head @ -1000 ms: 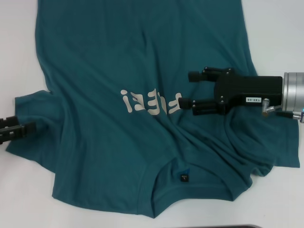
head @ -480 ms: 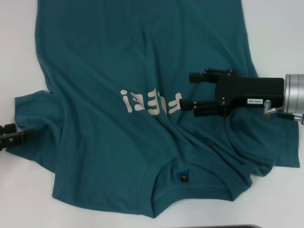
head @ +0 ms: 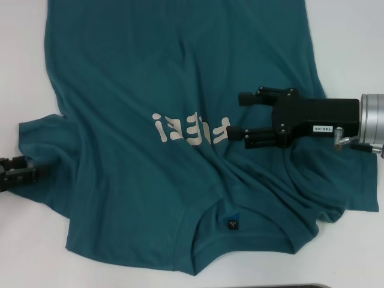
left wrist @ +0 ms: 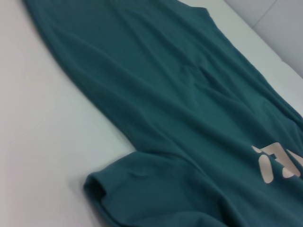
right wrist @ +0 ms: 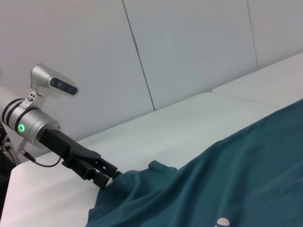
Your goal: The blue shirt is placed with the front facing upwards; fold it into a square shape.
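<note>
1. Head view: the blue shirt (head: 174,120) lies spread front-up on the white table (head: 354,36), its collar toward the robot and its pale lettering (head: 189,130) at mid-chest.
2. The right gripper (head: 240,114) hovers over the chest just beside the lettering, its two fingers spread wide with only cloth beneath and nothing held.
3. The left gripper (head: 42,171) is at the edge of the shirt's left sleeve (head: 39,141), low on the table.
4. Right wrist view: the left gripper's (right wrist: 111,178) tips meet the sleeve hem; they are still open, not closed on the cloth.
</note>
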`<action>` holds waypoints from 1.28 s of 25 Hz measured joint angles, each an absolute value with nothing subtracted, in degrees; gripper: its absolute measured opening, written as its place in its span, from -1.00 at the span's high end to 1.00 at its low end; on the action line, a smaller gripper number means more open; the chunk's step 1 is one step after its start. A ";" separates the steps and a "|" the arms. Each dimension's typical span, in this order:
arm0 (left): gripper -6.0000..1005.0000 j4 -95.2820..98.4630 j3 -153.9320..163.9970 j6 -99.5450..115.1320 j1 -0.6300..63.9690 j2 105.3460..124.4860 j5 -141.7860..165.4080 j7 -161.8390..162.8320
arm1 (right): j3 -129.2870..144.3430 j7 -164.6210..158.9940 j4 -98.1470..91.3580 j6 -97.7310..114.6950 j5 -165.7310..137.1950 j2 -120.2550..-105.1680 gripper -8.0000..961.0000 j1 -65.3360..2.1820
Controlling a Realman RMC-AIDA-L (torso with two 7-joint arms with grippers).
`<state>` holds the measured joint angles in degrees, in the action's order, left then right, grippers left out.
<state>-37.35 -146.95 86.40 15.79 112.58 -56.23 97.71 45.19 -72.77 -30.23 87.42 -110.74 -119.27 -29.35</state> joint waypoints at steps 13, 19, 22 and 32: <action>-0.59 -37.35 -146.65 86.67 17.03 112.59 -56.16 97.72 | 44.56 -72.77 -30.23 87.98 -110.74 -119.26 -0.92 -29.18; -0.57 -37.64 -146.80 84.84 17.20 112.74 -56.14 98.58 | 44.47 -72.77 -30.35 87.98 -110.55 -119.26 -0.92 -29.17; -0.56 -37.82 -146.64 84.34 17.42 112.86 -55.71 98.91 | 44.47 -72.77 -30.37 87.98 -110.44 -119.27 -0.91 -29.18; 0.06 -38.83 -146.61 84.17 17.97 113.47 -54.64 99.58 | 44.47 -72.61 -30.41 87.98 -110.31 -119.33 -0.89 -29.16</action>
<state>-38.83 -146.61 84.17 17.97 113.47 -54.64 99.58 44.47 -72.61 -30.41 87.98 -110.31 -119.33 -29.16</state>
